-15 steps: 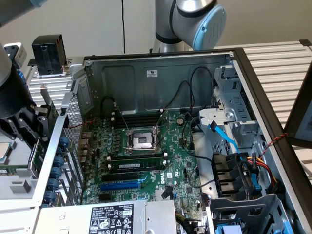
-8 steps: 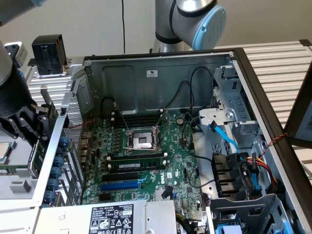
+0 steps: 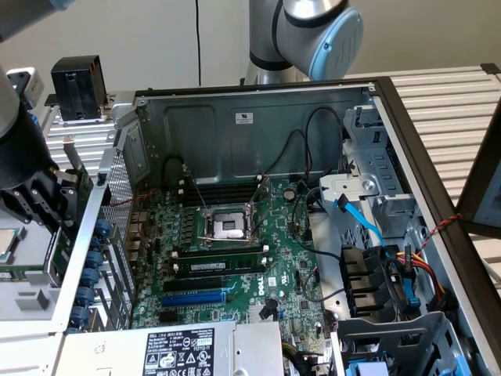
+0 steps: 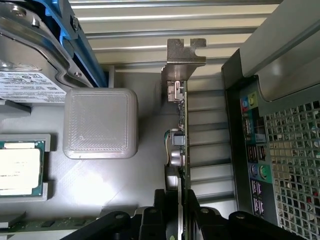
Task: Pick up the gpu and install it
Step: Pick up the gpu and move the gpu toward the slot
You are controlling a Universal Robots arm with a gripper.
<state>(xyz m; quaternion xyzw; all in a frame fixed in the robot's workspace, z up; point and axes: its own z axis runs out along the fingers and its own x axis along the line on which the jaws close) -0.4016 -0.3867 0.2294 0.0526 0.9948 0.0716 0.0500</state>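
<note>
The gpu (image 4: 181,135) stands on edge in a grey tray (image 4: 145,100) outside the computer case, its green card seen edge-on and its silver bracket (image 4: 182,55) at the far end. My gripper (image 4: 182,212) reaches down over the near end, one black finger pressed against each face of the card. In the exterior view the gripper (image 3: 56,210) hangs at the exterior view's left, just outside the case's rear wall (image 3: 117,196). The large green motherboard (image 3: 235,258) lies inside the open case, with a blue slot (image 3: 196,298) near its front.
On the tray sit a grey square block (image 4: 100,124), a CPU in a holder (image 4: 20,170) and a hard drive with blue rails (image 4: 30,50). The case's rear port panel (image 4: 255,150) stands close beside the gpu. Cables and drive bays (image 3: 376,266) crowd the case's right side.
</note>
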